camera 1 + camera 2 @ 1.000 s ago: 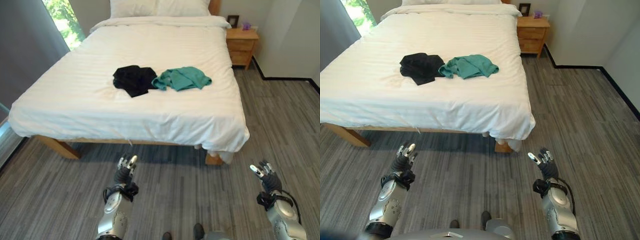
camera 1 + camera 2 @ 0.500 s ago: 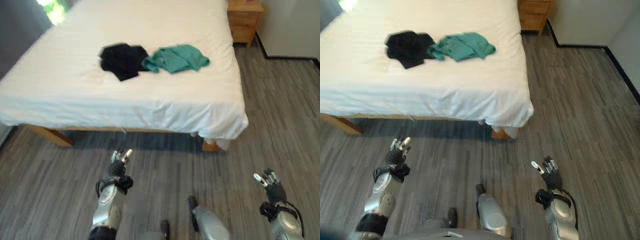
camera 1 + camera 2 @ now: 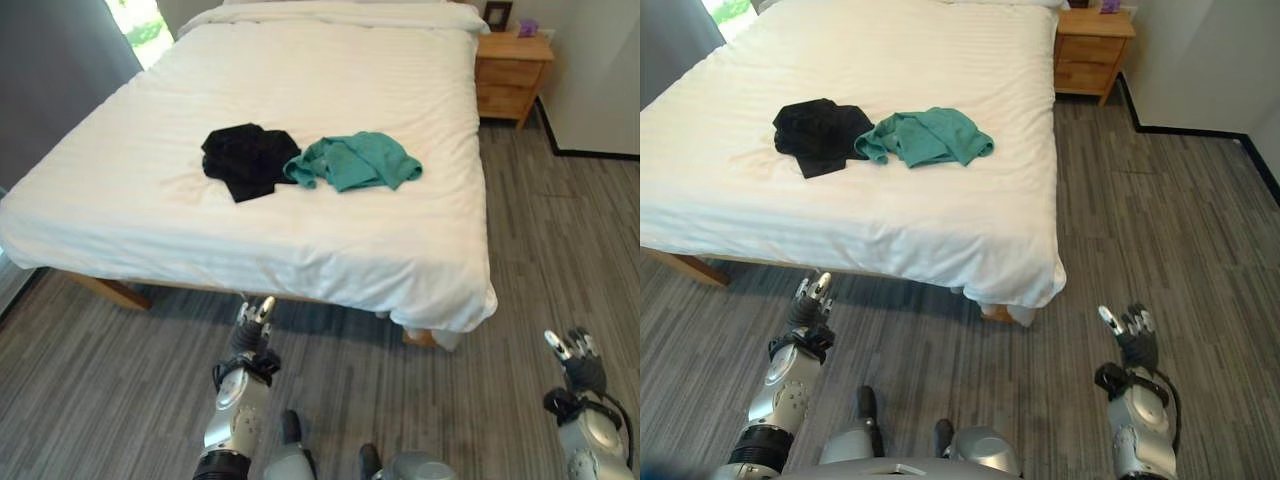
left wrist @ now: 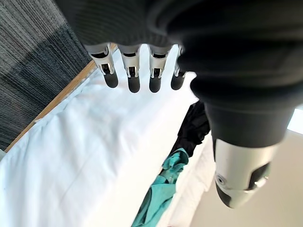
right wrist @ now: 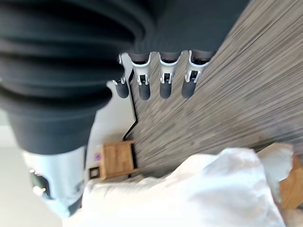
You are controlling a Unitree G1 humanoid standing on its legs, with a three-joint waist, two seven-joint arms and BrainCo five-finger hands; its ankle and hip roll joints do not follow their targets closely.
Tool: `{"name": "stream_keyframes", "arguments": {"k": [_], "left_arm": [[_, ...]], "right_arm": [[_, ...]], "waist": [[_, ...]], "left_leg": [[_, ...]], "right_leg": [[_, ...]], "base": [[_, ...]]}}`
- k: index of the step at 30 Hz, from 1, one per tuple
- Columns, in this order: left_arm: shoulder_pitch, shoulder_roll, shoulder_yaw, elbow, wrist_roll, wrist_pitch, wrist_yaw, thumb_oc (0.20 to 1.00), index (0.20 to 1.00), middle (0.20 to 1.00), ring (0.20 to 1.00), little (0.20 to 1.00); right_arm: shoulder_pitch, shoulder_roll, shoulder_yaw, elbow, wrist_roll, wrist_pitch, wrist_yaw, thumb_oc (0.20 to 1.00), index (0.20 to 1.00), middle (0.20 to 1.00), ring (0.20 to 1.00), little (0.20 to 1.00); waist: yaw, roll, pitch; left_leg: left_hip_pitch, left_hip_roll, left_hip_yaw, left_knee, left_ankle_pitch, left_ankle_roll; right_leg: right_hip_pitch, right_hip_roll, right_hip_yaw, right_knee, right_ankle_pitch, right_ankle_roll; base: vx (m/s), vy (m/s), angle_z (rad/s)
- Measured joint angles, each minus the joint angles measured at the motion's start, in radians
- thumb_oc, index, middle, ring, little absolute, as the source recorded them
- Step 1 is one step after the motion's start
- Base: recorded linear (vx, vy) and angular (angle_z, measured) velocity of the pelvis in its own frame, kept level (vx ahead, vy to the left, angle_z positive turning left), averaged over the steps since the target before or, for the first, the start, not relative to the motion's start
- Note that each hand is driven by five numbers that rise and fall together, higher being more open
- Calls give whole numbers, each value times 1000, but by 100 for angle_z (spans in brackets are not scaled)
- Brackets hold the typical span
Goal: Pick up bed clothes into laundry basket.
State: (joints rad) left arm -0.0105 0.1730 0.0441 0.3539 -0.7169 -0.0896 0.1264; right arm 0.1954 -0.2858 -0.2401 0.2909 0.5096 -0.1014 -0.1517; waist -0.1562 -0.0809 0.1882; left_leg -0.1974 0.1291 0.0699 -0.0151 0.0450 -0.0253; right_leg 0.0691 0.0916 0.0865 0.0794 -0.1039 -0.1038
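On the bed, near its foot, lie a black garment and a teal garment, touching. The view has swung back up since a moment ago; the clothes have not moved. Short of the bed, the left hand and right hand hang with straight fingers, empty, so no pickup has begun.

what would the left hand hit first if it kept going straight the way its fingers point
Most likely the white bedcover hanging over the near edge of the bed. The left hand is open and empty just short of it, though depth is hard to judge.
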Motion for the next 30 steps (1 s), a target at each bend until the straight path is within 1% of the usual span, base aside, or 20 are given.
{"name": "stream_keyframes", "arguments": {"k": [2,4,8,10,12,13,14,15,16,19,20,21,22,23,24,25,26,27,28,30], "left_arm": [[-2,-1,6,20,-27,-2,6,1000,1000,1000,1000,1000],[2,0,25,45,-27,-4,13,1000,1000,1000,1000,1000],[19,-14,43,46,-28,-33,24,1000,1000,1000,1000,1000],[7,-12,42,54,-28,-34,24,1000,1000,1000,1000,1000],[-7,-13,31,60,-27,-33,24,1000,1000,1000,1000,1000],[-10,-10,13,59,-27,-33,23,1000,1000,1000,1000,1000],[-21,-7,-5,58,-27,-32,23,1000,1000,1000,1000,1000],[-28,-2,-18,49,-27,-32,25,1000,1000,1000,1000,1000],[-25,2,-26,44,-25,-32,27,1000,1000,1000,1000,1000],[-46,4,-37,54,-20,-25,31,1000,1000,1000,1000,1000],[-39,9,-37,53,-13,-22,30,1000,1000,1000,1000,1000],[-36,10,-37,50,-7,-21,29,1000,1000,1000,1000,1000],[-33,13,-34,45,-7,-22,27,1000,1000,1000,1000,1000],[-17,25,-29,41,-6,-21,25,1000,1000,1000,1000,1000],[-8,22,-23,30,-5,-23,25,1000,1000,1000,1000,1000],[-9,34,-13,21,-5,-28,25,1000,1000,1000,1000,1000],[-12,41,3,12,-5,-30,24,1000,1000,1000,1000,1000],[-12,48,20,4,-5,-32,25,1000,1000,1000,1000,1000],[4,39,13,-2,15,-29,23,1000,1000,1000,1000,1000],[29,40,16,-14,28,-30,22,1000,1000,1000,1000,1000]], "right_arm": [[-15,3,12,1,-7,5,0,1000,1000,1000,1000,1000],[-44,24,15,1,-27,7,2,1000,1000,1000,1000,1000],[-62,32,15,26,-30,6,7,1000,1000,1000,1000,1000],[-52,31,13,27,-30,7,6,1000,1000,1000,1000,1000],[-36,29,15,27,-29,9,6,1000,1000,1000,1000,1000],[-10,32,19,27,-29,11,6,1000,1000,1000,1000,1000],[19,33,35,27,-29,11,7,1000,1000,1000,1000,1000],[34,34,49,25,-30,17,10,1000,1000,1000,1000,1000],[20,20,62,-13,-31,29,28,1000,1000,1000,1000,1000],[15,4,61,-48,-39,29,29,1000,1000,1000,1000,1000],[15,8,70,-43,-41,33,30,1000,1000,1000,1000,1000],[24,11,78,-36,-41,37,30,1000,1000,1000,1000,1000],[28,13,84,-24,-41,40,32,1000,1000,1000,1000,1000],[5,19,87,2,-41,40,40,1000,1000,1000,1000,1000],[13,17,86,-3,-41,38,44,1000,1000,1000,1000,1000],[7,26,90,-1,-41,37,48,1000,1000,1000,1000,1000],[1,26,96,-2,-42,37,52,1000,1000,1000,1000,1000],[-1,26,98,-3,-42,37,51,1000,1000,1000,1000,1000],[13,15,77,10,-42,37,45,1000,1000,1000,1000,1000],[10,6,73,14,-42,37,46,1000,1000,1000,1000,1000]], "waist": [[26,-7,5],[45,-9,10],[78,31,-6],[73,27,-17],[38,35,-23],[24,47,-31],[17,46,-31],[17,62,-26],[30,68,-27],[14,81,-28],[8,85,-27],[1,89,-28],[9,89,-26],[11,100,-15],[8,127,-23],[6,117,-23],[11,98,-22],[12,79,-19],[-6,83,-17],[7,89,-18]], "left_leg": [[15,-47,-26,-84,42,0],[10,-77,-26,-66,58,21],[4,-76,-79,47,65,42],[-23,-91,-35,109,64,42],[-23,-117,12,119,69,53],[3,-124,48,90,54,116],[55,-128,54,42,50,141],[93,-107,19,-2,51,168],[122,-120,30,-20,40,180],[127,-170,4,-12,40,180],[133,-174,7,-12,40,179],[139,-174,0,-12,41,177],[155,-175,15,-22,40,177],[210,-135,21,-62,32,187],[225,-96,-6,-79,-37,180],[225,-88,-6,-79,-22,123],[224,-86,-6,-79,-28,111],[221,-89,-8,-80,-33,93],[237,-88,-49,-78,-23,72],[261,-62,-37,-78,-24,67]], "right_leg": [[38,-1,75,-41,4,6],[99,5,118,-65,7,10],[180,38,231,-67,-16,50],[212,2,224,-124,-27,66],[211,0,207,-91,-38,85],[196,17,182,-19,-56,114],[169,29,164,79,-64,128],[93,44,156,232,-101,168],[-30,-38,128,371,-160,146],[-145,-232,131,341,-146,176],[-127,-256,142,252,-106,210],[-95,-250,137,231,-91,226],[-101,-233,141,256,-78,248],[-168,-181,147,418,-98,261],[-206,-118,142,421,-130,247],[-231,-100,143,361,-127,231],[-266,-88,124,310,-109,203],[-291,-77,102,215,-57,165],[-248,-75,48,137,48,138],[-202,-49,50,90,62,129]], "base": [[321,145,-55],[437,233,-78],[345,285,-93],[278,285,-65],[167,217,-14],[175,288,17],[125,206,23],[234,411,-32],[143,293,-50],[128,320,-15],[154,255,33],[152,256,25],[156,198,18],[150,152,-5],[138,76,4],[105,40,7],[81,-3,11],[75,-21,51],[73,-53,49],[77,-65,20]]}}
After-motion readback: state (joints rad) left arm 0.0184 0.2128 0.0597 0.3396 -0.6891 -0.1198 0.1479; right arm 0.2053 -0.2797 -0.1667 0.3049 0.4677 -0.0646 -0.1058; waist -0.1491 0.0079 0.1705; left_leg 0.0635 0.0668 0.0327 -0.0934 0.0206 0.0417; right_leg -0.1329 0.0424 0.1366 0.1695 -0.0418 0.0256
